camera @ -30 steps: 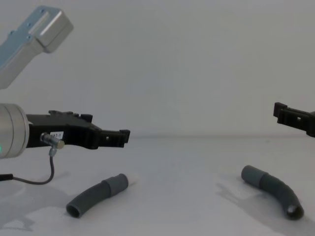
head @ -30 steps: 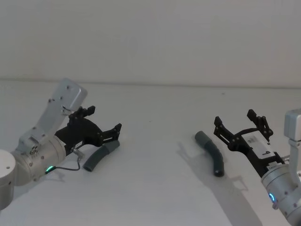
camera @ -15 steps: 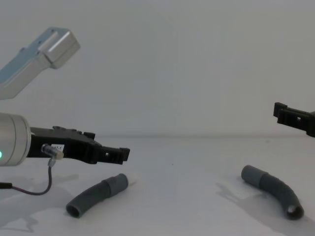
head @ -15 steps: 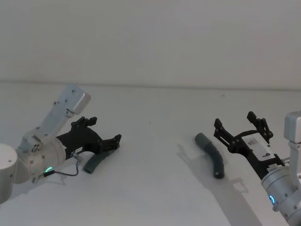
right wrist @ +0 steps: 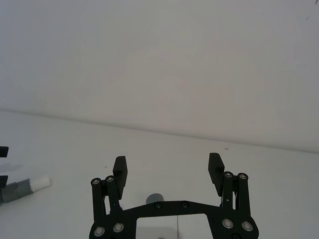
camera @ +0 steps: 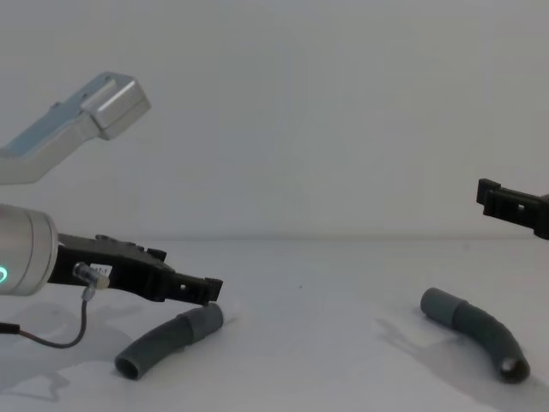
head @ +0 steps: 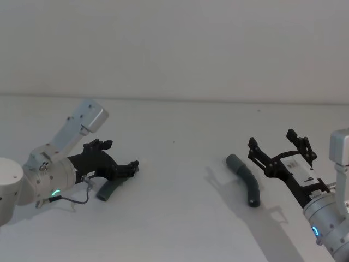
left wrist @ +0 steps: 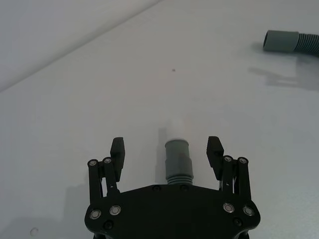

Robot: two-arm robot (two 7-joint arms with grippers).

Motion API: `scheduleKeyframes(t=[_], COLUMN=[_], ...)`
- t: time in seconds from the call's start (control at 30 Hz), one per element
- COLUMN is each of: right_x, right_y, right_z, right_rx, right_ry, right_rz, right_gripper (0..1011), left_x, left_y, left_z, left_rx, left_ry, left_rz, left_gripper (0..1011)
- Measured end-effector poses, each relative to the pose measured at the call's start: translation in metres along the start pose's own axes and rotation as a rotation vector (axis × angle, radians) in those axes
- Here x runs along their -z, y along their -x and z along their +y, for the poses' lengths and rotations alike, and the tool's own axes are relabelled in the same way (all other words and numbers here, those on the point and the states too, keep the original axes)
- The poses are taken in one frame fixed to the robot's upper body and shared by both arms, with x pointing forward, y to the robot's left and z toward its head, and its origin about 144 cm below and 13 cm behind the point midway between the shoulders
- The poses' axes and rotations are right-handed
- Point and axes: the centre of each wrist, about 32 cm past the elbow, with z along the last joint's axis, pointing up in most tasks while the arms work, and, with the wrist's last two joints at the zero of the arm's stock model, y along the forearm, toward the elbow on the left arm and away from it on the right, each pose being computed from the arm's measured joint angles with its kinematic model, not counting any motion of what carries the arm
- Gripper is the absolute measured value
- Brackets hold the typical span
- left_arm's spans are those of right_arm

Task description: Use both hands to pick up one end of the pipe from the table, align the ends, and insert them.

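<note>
Pickup not yet done: spread left hand (left wrist: 166, 145) straddles left pipe piece (camera: 167, 342) on surface (head: 180, 218); spread right hand (head: 271, 139) hovers near right pipe piece (head: 246, 180).

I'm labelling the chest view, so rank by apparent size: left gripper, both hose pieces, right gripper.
Left gripper, largest, perhaps helped by nearness.
Left hose piece and right hose piece look alike, so unranked.
Right gripper, smallest, cut off at the edge.
</note>
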Motion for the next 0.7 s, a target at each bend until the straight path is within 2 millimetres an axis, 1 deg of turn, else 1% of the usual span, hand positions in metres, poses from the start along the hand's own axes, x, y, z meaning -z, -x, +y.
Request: scheduleKeyframes(t=[0.7], right_x=[0.0], right_y=[0.0], right_z=[0.0], right_rx=[0.0], right_ry=[0.0], right_rz=[0.0], right_gripper=[1001], left_x=[-0.0057], left_y=[-0.0089], left_z=[-0.0082], left_rx=[0.033], left_ry=[-0.065], left_rz=[-0.007], left_gripper=[1002])
